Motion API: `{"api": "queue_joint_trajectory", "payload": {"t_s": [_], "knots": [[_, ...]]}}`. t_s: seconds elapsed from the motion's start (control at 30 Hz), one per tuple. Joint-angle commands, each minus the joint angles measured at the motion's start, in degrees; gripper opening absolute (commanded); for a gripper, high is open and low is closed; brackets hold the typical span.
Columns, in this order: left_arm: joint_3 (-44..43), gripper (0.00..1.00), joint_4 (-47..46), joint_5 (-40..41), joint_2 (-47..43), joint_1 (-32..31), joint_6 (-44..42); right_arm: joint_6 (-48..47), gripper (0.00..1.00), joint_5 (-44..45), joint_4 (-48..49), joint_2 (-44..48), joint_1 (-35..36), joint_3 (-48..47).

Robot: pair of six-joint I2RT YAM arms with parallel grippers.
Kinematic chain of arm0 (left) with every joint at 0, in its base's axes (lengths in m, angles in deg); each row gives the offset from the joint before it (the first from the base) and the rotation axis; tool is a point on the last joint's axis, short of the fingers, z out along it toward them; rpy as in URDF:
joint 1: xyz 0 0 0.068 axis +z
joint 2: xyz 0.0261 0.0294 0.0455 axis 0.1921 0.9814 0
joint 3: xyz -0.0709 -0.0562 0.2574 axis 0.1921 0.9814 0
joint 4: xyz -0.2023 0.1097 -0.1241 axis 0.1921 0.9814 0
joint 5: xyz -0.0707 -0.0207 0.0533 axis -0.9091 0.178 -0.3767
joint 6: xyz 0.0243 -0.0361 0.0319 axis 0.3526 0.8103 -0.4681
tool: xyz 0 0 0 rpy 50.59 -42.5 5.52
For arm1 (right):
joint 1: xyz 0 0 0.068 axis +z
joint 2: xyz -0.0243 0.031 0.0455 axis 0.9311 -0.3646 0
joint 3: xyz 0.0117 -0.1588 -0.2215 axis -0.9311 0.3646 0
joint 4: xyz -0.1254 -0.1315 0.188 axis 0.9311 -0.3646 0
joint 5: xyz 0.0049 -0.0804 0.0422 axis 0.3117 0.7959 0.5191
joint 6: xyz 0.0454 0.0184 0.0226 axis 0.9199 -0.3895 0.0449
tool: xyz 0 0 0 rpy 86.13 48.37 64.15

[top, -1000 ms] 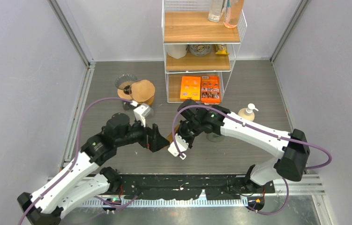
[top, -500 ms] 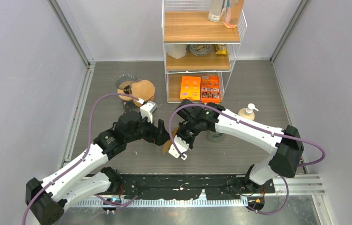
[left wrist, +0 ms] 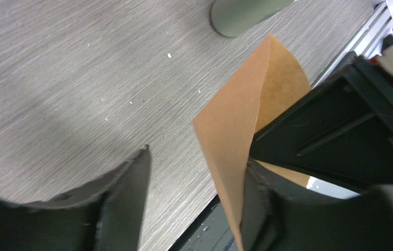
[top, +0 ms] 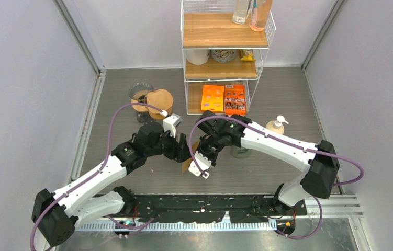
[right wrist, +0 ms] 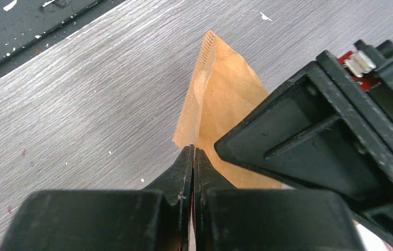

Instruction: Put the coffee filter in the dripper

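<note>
Coffee filter (left wrist: pixel 246 130) is pinched above the desk (left wrist: pixel 53 78) in the closed right end effector (right wrist: pixel 193 157), one flap lying inside the parted left end effector (left wrist: pixel 197 178); only that layer should be gripped, so the cone is opened.

Even, diffuse overhead light fills the top view, leaving only faint, soft shadows on the grey table (top: pixel 131 178) beneath the arms and no harsh glare. In the left wrist view, the near left fingers (left wrist: pixel 126 193) are dark and blurred, and a soft shadow dims the wood grain at left. In the right wrist view, the coffee filter (right wrist: pixel 220 99) is crisp and the right fingers (right wrist: pixel 178 178) are underexposed.
</note>
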Motion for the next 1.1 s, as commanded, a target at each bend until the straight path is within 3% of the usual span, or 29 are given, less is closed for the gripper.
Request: {"api": "queue_joint_trajectory", "payload": {"t_s": [0.0, 0.13, 0.3, 0.57, 0.8, 0.87, 1.07], "knots": [[-2.6, 0.53, -0.8, 0.3, 0.7, -0.3, -1.4, 0.2, 0.05, 0.8, 0.8, 3.4, 0.1, -0.9], [-1.8, 0.38, -5.9, -2.6, 0.8, -0.3, 0.4, -0.7, 0.05, 0.8, 0.6, 3.7, 0.1, -0.4], [-3.1, 0.2, -4.6, 2.5, 1.4, -0.3, -0.2, -3.3, 0.05, 1.1, -2.5, 3.2, 0.1, -1.0], [-4.0, 0.13, -1.9, 9.8, 0.7, -0.3, -2.3, -12.7, 0.05, 0.4, -15.4, 1.4, 0.1, -4.4], [-5.0, 0.12, -0.7, 10.2, 0.3, -0.3, -3.9, -12.2, 0.06, -0.1, -13.5, 1.8, 0.1, -4.2], [-5.2, 0.11, -0.7, 9.8, 0.4, -0.3, -3.9, -11.8, 0.1, 0.3, -12.6, 1.9, 0.1, -4.2], [-5.7, 0.05, -0.3, 7.7, 0.6, -0.3, -4.3, -4.4, 0.44, 3.7, -3.0, 3.8, 0.1, -2.9]]}}
